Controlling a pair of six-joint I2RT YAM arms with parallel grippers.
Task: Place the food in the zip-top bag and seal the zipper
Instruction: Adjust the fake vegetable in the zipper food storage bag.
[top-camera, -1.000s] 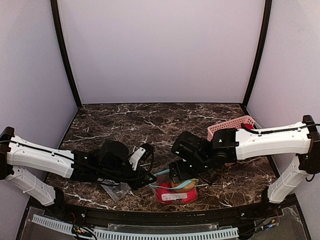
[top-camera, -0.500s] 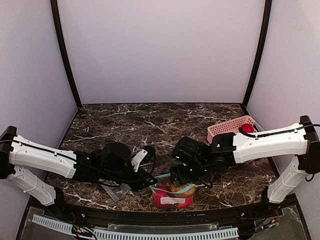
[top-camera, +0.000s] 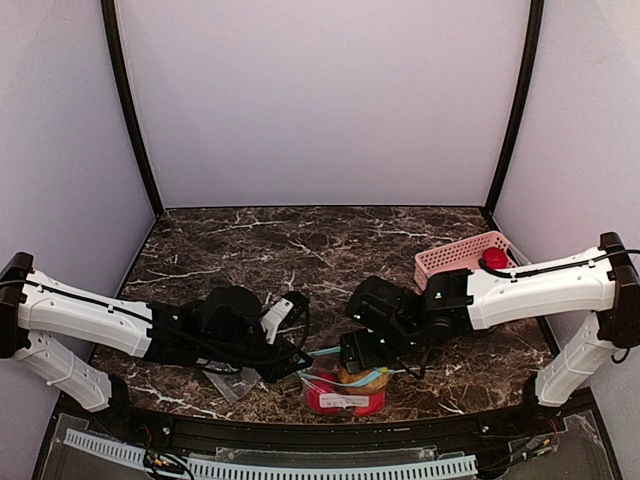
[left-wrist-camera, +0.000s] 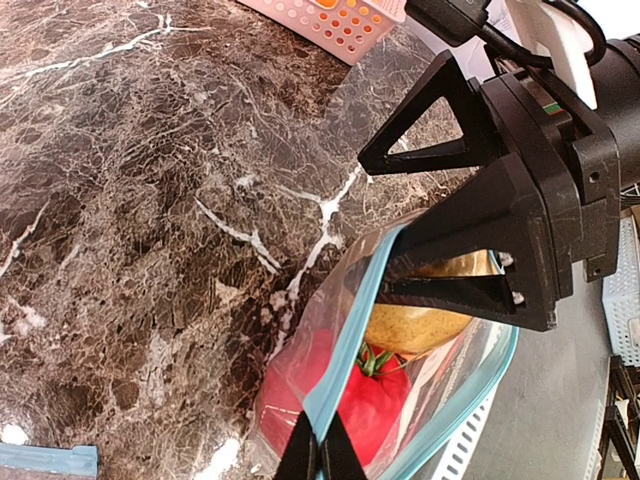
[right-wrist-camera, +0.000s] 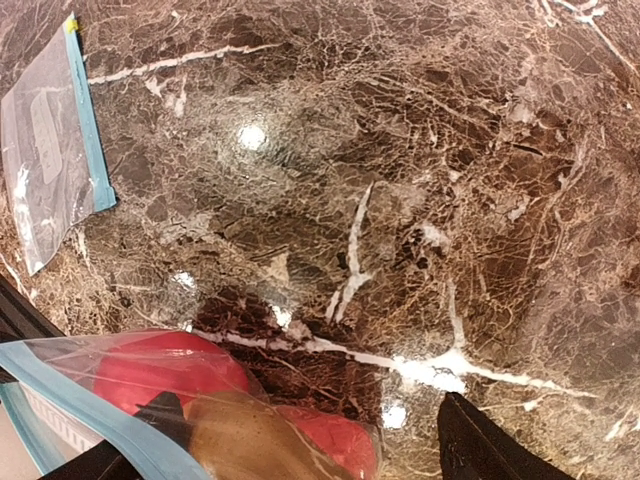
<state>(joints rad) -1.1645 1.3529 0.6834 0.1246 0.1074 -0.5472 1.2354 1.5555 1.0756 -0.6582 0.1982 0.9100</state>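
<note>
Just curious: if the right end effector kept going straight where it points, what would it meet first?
Probably the brown-tan food piece in the zip-top bag mouth, just ahead of the right end effector's open fingers; depth is unclear.

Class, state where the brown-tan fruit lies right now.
Left wrist view, lower right: the brown-tan fruit lies in the open mouth of the zip-top bag, resting against a red piece.

No legible txt anywhere; white label (top-camera: 348, 400) on the bag (top-camera: 322, 393) (faint dark marks) is too small to read.
</note>
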